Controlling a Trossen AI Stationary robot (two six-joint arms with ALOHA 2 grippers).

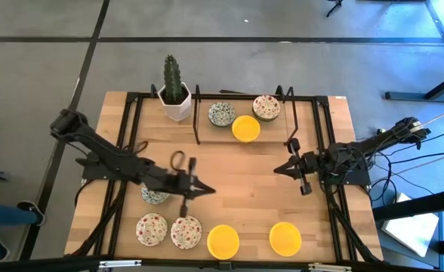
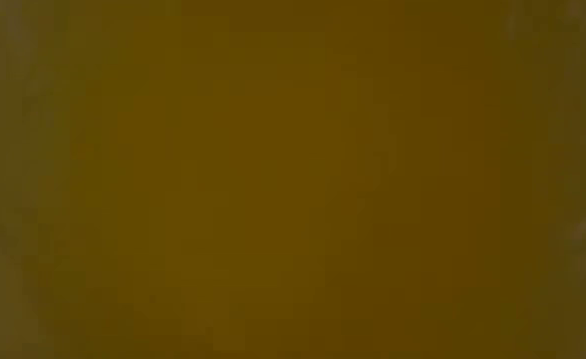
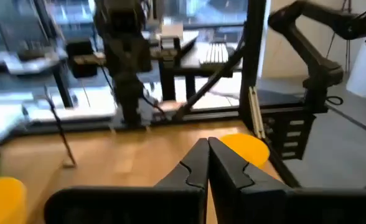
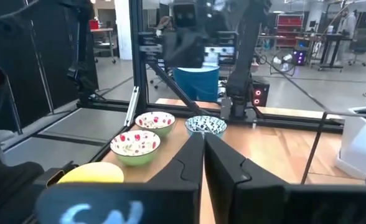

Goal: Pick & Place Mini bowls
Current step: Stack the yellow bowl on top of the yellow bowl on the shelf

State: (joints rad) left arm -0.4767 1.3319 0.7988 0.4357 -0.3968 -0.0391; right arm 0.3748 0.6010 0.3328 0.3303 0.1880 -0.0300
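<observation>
The mini bowls stand upright on the wooden table. Along the near edge are two red-speckled bowls (image 1: 152, 229) (image 1: 186, 232) and two yellow bowls (image 1: 223, 240) (image 1: 285, 238). A blue-green bowl (image 1: 155, 194) sits partly under my left arm. By the far edge are another blue-green bowl (image 1: 222, 114), a yellow bowl (image 1: 245, 128) and a speckled stack (image 1: 266, 106). My left gripper (image 1: 205, 190) (image 3: 208, 146) is shut above mid-table and holds nothing. My right gripper (image 1: 277, 169) (image 4: 203, 138) is shut too, right of centre, facing it. The low view shows only a dull yellow-brown blur.
A cactus in a white pot (image 1: 175, 97) stands at the far edge, left of the far bowls. Black frame rails (image 1: 198, 115) run along the table's left, right and far sides. Bare wood (image 1: 245, 181) lies between the two grippers.
</observation>
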